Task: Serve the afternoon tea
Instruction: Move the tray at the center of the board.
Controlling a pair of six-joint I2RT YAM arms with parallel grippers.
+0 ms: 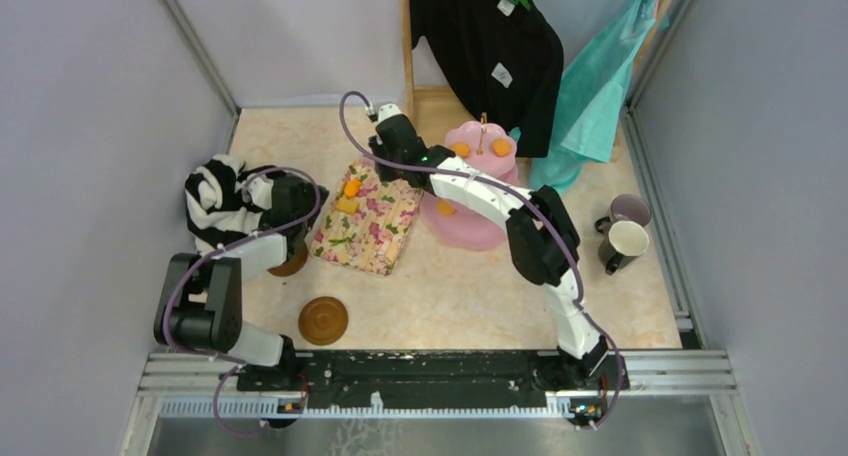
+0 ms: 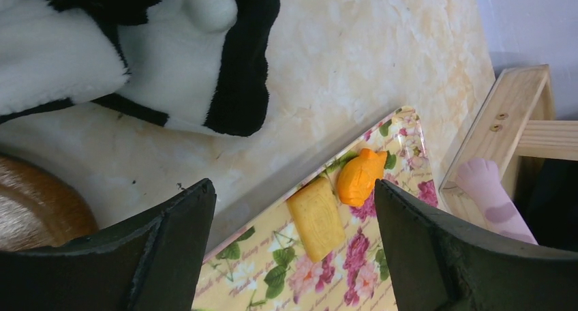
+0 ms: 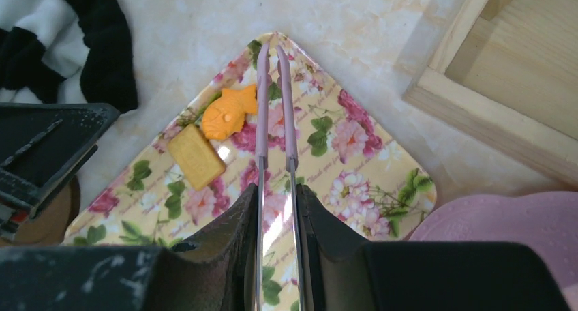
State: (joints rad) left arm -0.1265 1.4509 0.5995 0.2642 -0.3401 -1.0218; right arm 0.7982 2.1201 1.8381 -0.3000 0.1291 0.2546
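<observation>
We see little of the second saucer (image 1: 292,266). The left arm covers it from above near the table's left edge, and the left wrist view cuts it down to a brown, grained curve in the bottom corner. The right arm crosses the cake stand (image 1: 470,231) and hides part of its middle tier, where we make out only one orange piece (image 1: 446,208).

The stand is pink, with three round scalloped tiers on a thin post. It sits toward the table's far edge, right of centre, just in front of a pale wooden rack (image 1: 430,101). Two orange pastries (image 1: 461,149) lie on its top tier. Just beside it on the left is a glossy flowered tray (image 3: 354,130) with rounded corners. The tray carries an orange fish-shaped pastry (image 3: 228,113) and a yellow rectangular biscuit (image 3: 196,157), just beside each other. The lilac mug (image 1: 628,211) and the cream mug (image 1: 625,244) stand together at the right edge. The other saucer (image 1: 323,319), round and wood-brown, lies by the near edge, left of centre.

The right gripper (image 3: 278,188) has its fingers clenched on pink tongs (image 3: 272,106). These are thin pink blades on metal shanks, nearly together with nothing between them. Their tips are over the tray's far corner, next to the fish's tail. The left gripper (image 2: 293,195) has its matte black fingers spread wide and holds nothing. It hangs over the cream marbled table (image 1: 450,296), between the tray and a fluffy black-and-white striped garment (image 1: 213,201) at the left edge.
</observation>
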